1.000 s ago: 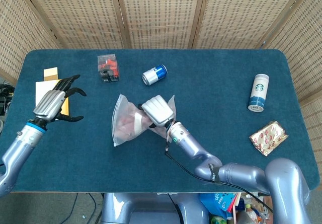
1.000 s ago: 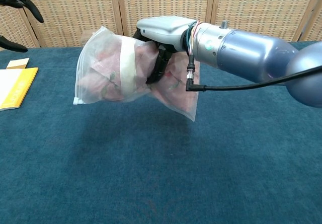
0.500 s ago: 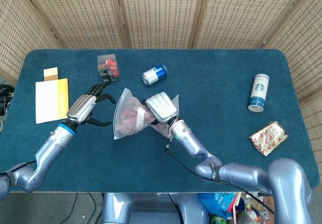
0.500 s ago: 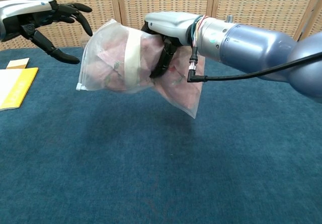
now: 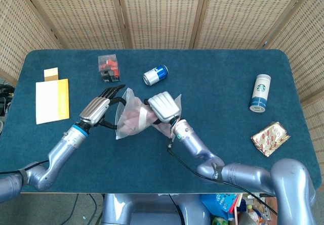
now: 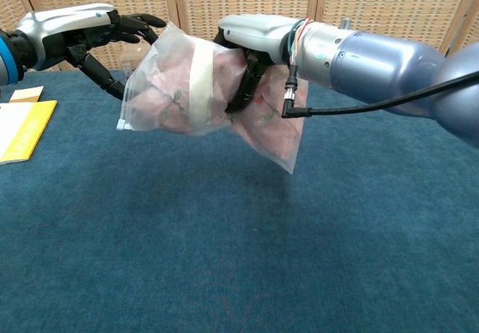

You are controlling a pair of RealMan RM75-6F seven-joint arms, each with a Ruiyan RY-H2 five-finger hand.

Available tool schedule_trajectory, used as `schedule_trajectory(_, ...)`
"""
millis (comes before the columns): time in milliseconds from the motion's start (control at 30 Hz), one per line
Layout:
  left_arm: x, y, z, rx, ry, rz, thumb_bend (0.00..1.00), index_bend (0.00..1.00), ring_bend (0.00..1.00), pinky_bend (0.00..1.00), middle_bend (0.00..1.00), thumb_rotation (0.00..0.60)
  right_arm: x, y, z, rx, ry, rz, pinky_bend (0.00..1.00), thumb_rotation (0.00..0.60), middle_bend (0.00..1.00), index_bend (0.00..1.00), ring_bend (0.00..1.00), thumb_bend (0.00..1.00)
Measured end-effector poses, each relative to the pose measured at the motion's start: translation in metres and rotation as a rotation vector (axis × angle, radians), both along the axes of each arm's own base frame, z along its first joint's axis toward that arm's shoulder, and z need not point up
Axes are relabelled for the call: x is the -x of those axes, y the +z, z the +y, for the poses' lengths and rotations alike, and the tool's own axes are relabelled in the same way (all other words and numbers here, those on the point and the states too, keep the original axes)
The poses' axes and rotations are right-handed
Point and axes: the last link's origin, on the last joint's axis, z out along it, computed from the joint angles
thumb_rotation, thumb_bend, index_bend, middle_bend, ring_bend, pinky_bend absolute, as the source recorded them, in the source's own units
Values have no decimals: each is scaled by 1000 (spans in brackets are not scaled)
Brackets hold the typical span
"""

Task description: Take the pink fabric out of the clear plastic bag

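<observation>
A clear plastic bag (image 5: 132, 119) (image 6: 183, 82) with pink fabric (image 6: 168, 97) inside hangs above the blue table, gripped around its middle by my right hand (image 5: 162, 107) (image 6: 251, 37). The bag's free end points to the left. My left hand (image 5: 100, 109) (image 6: 90, 37) is at that end with its fingers spread, the fingertips (image 6: 142, 20) at the bag's upper left corner. I cannot tell whether they touch the plastic. The fabric stays wholly inside the bag.
On the table lie a yellow notepad (image 5: 51, 99), a small clear box with red contents (image 5: 109, 67), a blue can on its side (image 5: 155, 75), a Starbucks can (image 5: 260, 93) on its side and a patterned packet (image 5: 270, 138).
My left hand has swept in from the far left to the bag's open end. The right hand has lifted the bag slightly and kept its grip.
</observation>
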Motion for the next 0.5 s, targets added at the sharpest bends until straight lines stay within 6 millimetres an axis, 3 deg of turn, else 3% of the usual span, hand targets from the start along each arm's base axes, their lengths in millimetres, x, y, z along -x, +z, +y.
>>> schedule_trajectory(500, -14, -25, -5, 7, -47, 28, 113, 382, 0, 0, 0, 600, -3, 7, 0, -3, -27, -27, 792, 600, 680, 565, 638, 708)
